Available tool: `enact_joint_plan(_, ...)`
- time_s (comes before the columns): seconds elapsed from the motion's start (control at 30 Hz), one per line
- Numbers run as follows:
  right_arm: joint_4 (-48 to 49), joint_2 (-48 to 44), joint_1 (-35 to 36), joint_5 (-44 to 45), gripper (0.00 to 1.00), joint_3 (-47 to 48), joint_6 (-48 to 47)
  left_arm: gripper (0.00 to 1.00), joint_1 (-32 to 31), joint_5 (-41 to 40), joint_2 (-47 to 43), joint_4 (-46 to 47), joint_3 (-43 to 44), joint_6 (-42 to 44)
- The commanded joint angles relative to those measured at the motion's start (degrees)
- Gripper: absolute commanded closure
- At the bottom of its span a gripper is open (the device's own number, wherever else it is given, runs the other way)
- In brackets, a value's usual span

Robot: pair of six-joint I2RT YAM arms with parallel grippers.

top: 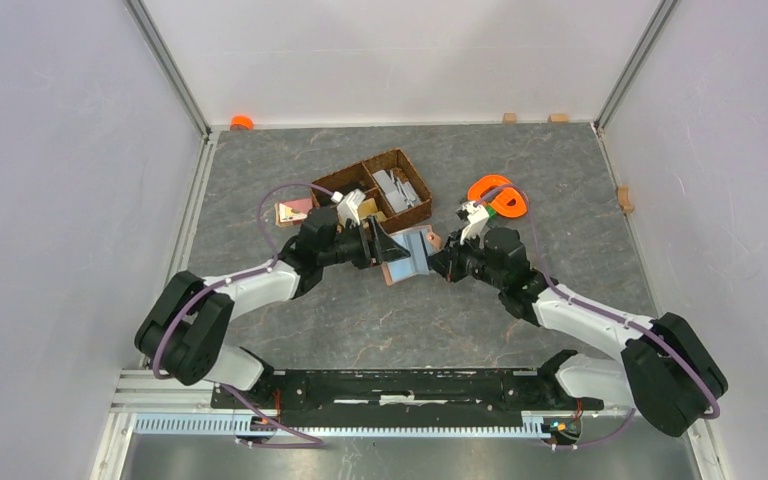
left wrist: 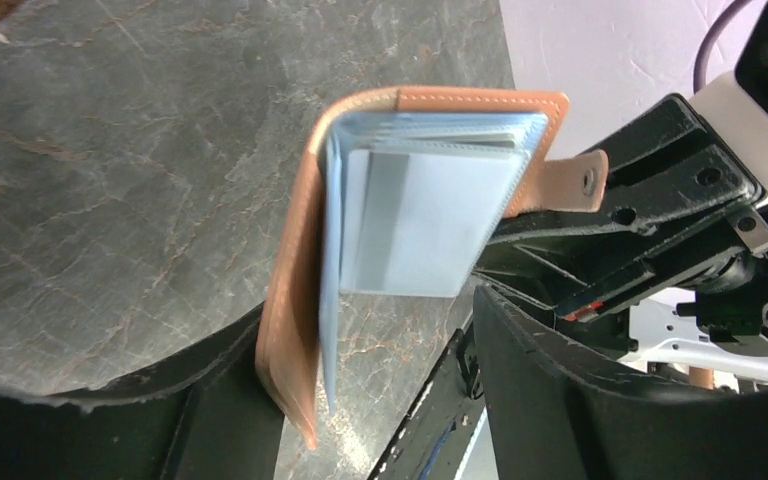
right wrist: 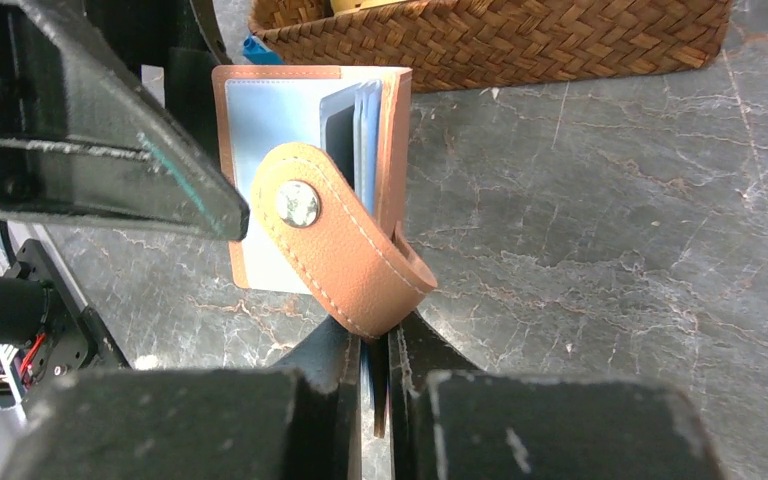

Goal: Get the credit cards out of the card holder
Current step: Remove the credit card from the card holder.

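Left wrist: cards (left wrist: 415, 225) inside card holder (left wrist: 295, 300)

Nothing legible shows in any of the three views. The card holder (right wrist: 345, 265) has plain tan leather, its snap (right wrist: 298, 204) is a bare metal stud (only mottled reflections on it), and the faces of the credit cards (left wrist: 420, 225) are unprinted pale blue where they can be seen.
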Motion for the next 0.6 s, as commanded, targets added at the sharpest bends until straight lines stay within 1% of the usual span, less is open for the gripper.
enact_joint_plan(0.0, 2.1, -1.5, 0.8, 2.9, 1.00, 1.1, -0.1, 0.29, -2.3, -0.8, -0.5, 2.6, 1.4, 2.6)
enact_joint_plan(0.07, -0.6, -1.2, 2.6, 8.0, 1.00, 2.2, -1.3, 0.25, -3.4, 0.0, 0.9, 3.5, 2.2, 2.7)
enact_joint_plan(0.1, -1.1, -1.1, 3.6, 9.8, 1.00, 2.5, -1.7, 0.16, -3.8, 0.3, 1.6, 4.1, 2.5, 2.7)
enact_joint_plan(0.13, -1.4, -0.9, 4.3, 11.3, 1.00, 2.6, -1.9, 0.13, -4.4, 0.5, 2.1, 4.3, 2.7, 2.8)
enact_joint_plan(0.17, -1.2, -0.7, 5.1, 11.8, 1.00, 2.7, -2.0, 0.12, -4.7, 0.4, 2.2, 4.2, 2.9, 3.1)
enact_joint_plan(0.3, -0.2, 0.9, 7.7, 13.4, 1.00, 3.5, -1.4, 0.12, -5.2, 0.2, 2.5, 4.3, 3.2, 3.8)
enact_joint_plan(0.37, 0.4, 1.3, 8.9, 14.0, 1.00, 3.7, -1.3, 0.14, -5.3, -0.2, 2.5, 3.6, 3.3, 4.0)
enact_joint_plan(0.43, 1.5, 1.0, 9.9, 14.0, 1.00, 3.5, -1.8, 0.19, -5.3, -0.9, 2.7, 2.4, 3.8, 4.3)
enact_joint_plan(0.57, 2.7, 0.0, 12.1, 16.8, 1.00, 3.3, -2.6, 0.20, -5.3, -1.0, 3.3, 1.9, 4.1, 4.1)
